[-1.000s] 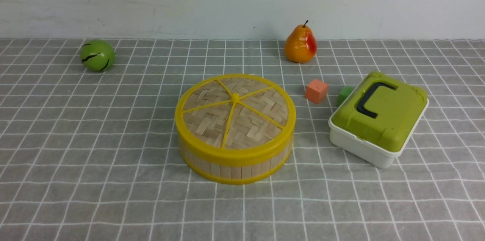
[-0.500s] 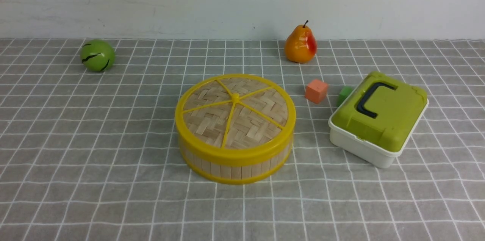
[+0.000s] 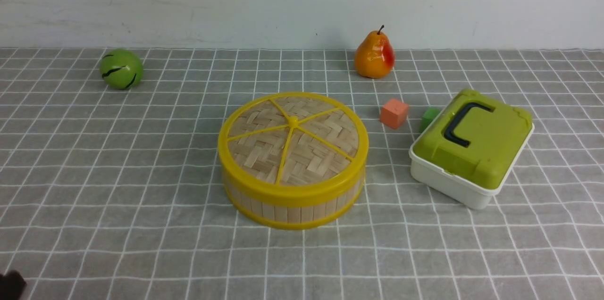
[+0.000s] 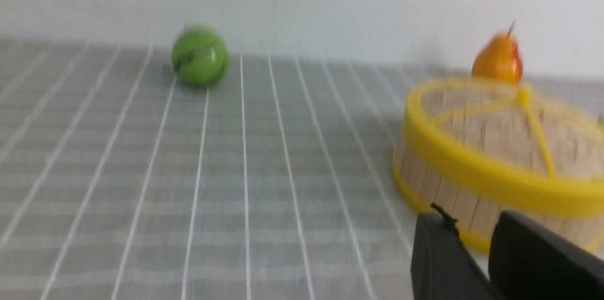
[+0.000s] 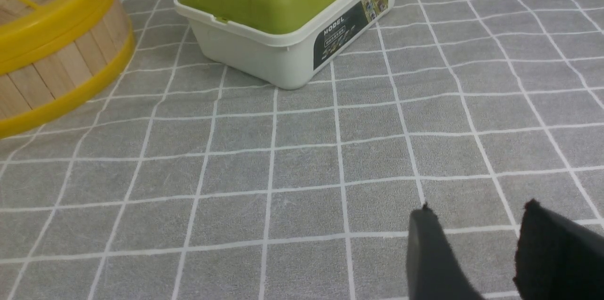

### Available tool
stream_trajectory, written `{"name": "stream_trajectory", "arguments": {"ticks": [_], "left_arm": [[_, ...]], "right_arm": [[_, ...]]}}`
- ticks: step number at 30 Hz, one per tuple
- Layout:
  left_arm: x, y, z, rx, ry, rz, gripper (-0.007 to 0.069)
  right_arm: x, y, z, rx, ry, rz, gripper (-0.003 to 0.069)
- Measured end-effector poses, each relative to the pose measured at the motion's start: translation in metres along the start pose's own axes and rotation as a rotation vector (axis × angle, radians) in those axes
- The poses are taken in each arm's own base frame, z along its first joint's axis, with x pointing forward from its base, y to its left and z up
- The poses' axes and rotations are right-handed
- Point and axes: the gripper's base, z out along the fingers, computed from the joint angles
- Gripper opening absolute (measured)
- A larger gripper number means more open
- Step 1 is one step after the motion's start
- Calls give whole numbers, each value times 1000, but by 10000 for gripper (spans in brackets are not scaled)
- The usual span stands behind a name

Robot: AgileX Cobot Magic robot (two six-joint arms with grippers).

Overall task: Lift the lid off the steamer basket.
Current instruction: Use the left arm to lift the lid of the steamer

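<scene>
Woven bamboo lid (image 3: 292, 142) with glossy yellow plastic rim; matt grey cloth (image 3: 118, 172); glossy pear (image 3: 374, 54)

Bare cloth (image 3: 141, 172) left of steamer basket (image 3: 292, 205); white box (image 3: 453, 182) near its right.

The steamer basket (image 5: 56, 64) is cut off in both wrist views (green cube (image 3: 428, 118) half hidden).

Lid (image 3: 292, 144) yellow-rimmed, herringbone weave; tablecloth (image 3: 118, 172) grey, white grid.
</scene>
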Motion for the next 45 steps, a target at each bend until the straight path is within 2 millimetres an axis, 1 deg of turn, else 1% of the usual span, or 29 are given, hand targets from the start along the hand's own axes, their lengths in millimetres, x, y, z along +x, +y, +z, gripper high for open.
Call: {"name": "stream_trajectory", "arguments": {"ticks": [2, 3, 4, 6, 8, 9, 11, 15, 21, 24, 25, 26, 27, 28, 29, 30, 31, 32, 33, 35, 36, 37, 39, 40, 41, 42, 43, 44, 45], "left_arm": [[-16, -2, -1, 18, -175, 0, 165], [-16, -2, -1, 18, -175, 0, 165], [-28, -3, -4, 33, -311, 0, 165], [-35, -4, -7, 42, -400, 0, 165], [-46, -5, -12, 55, -526, 0, 166], [-46, -5, -13, 56, -536, -1, 166], [-54, -4, -18, 59, -637, -21, 167], [-57, -2, -20, 47, -682, -71, 173], [-61, 0, -23, 93, -729, -236, 178], [-69, -1, -24, 110, -718, -293, 178], [-80, -3, -24, 119, -707, -304, 178], [-104, -9, -29, 131, -684, -303, 165], [-118, -11, -32, 135, -673, -296, 157], [-132, -14, -36, 134, -658, -276, 138], [-156, -19, -40, 123, -632, -216, 105], [-171, -22, -42, 116, -615, -181, 85], [-184, -25, -39, 103, -588, -139, 59], [-192, -26, -35, 92, -566, -104, 40], [-199, -27, -27, 77, -536, -63, 17], [-203, -28, -3, 50, -460, 3, -13], [-202, -28, 10, 40, -413, 21, -13], [-201, -28, 18, 35, -378, 30, -13], [-193, -28, 49, 26, -219, 23, -13], [-189, -28, 60, 26, -131, 5, -13], [-187, -28, 65, 25, -99, -1, -13], [-184, -31, 87, 30, 81, -40, -13], [-180, -31, 92, 30, 131, -48, -13], [-177, -34, 108, 38, 275, -76, -13], [-177, -36, 113, 46, 343, -87, -13]], "right_arm": [[0, 0, 0, 0, 0, 0, 241], [0, 0, 0, 0, 0, 0, 241], [0, 0, 0, 0, 0, 0, 241], [0, 0, 0, 0, 0, 0, 241], [0, 0, 0, 0, 0, 0, 241], [0, 0, 0, 0, 0, 0, 241], [0, 0, 0, 0, 0, 0, 241], [0, 0, 0, 0, 0, 0, 241], [0, 0, 0, 0, 0, 0, 241], [0, 0, 0, 0, 0, 0, 241], [0, 0, 0, 0, 0, 0, 241], [0, 0, 0, 0, 0, 0, 241], [0, 0, 0, 0, 0, 0, 241], [0, 0, 0, 0, 0, 0, 241], [0, 0, 0, 0, 0, 0, 241], [0, 0, 0, 0, 0, 0, 241], [0, 0, 0, 0, 0, 0, 241], [0, 0, 0, 0, 0, 0, 241], [0, 0, 0, 0, 0, 0, 241], [0, 0, 0, 0, 0, 0, 241], [0, 0, 0, 0, 0, 0, 241], [0, 0, 0, 0, 0, 0, 241], [0, 0, 0, 0, 0, 0, 241], [0, 0, 0, 0, 0, 0, 241], [0, 0, 0, 0, 0, 0, 241], [0, 0, 0, 0, 0, 0, 241], [0, 0, 0, 0, 0, 0, 241], [0, 0, 0, 0, 0, 0, 241], [0, 0, 0, 0, 0, 0, 241]]}}
